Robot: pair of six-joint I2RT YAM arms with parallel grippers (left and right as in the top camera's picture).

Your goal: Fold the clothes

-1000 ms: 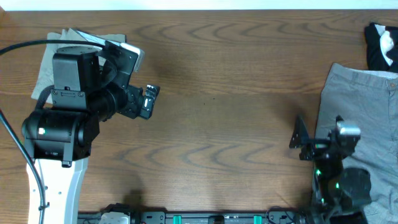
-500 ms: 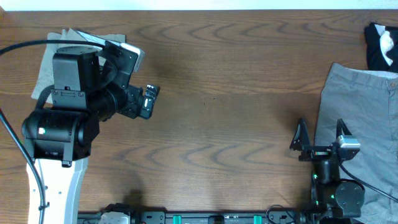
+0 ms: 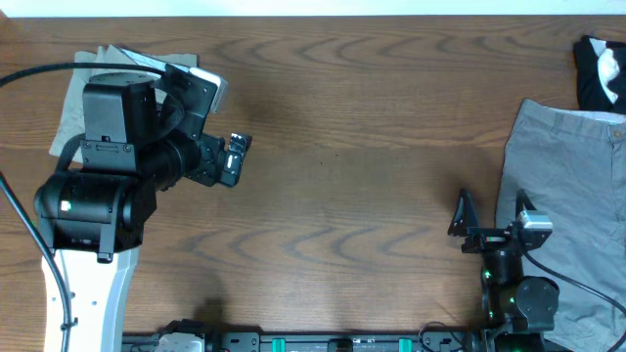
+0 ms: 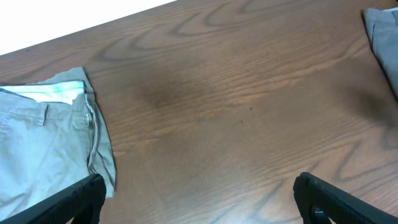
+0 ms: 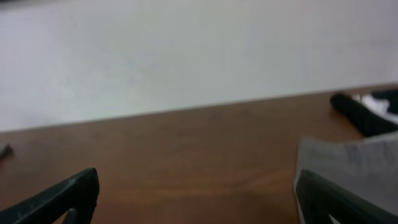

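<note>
The pale khaki-green shorts (image 3: 73, 103) lie folded at the table's far left, mostly hidden under my left arm in the overhead view. In the left wrist view the shorts (image 4: 43, 149) show their waistband and whitish lining at the left edge. My left gripper (image 3: 233, 156) is open and empty, hovering to the right of the shorts, and its fingers (image 4: 199, 205) are wide apart over bare wood. My right gripper (image 3: 491, 217) is open and empty near the front right, and its fingers (image 5: 199, 199) are wide apart.
Darker grey shorts (image 3: 567, 166) lie spread at the right edge, just right of my right gripper; they also show in the right wrist view (image 5: 354, 165). A small black-and-white garment (image 3: 599, 73) lies at the far right corner. The brown wooden table (image 3: 352, 147) spans the view.
My right arm has lowered toward the table and its gripper has shifted slightly left and down. My left arm and the shorts have not moved.
</note>
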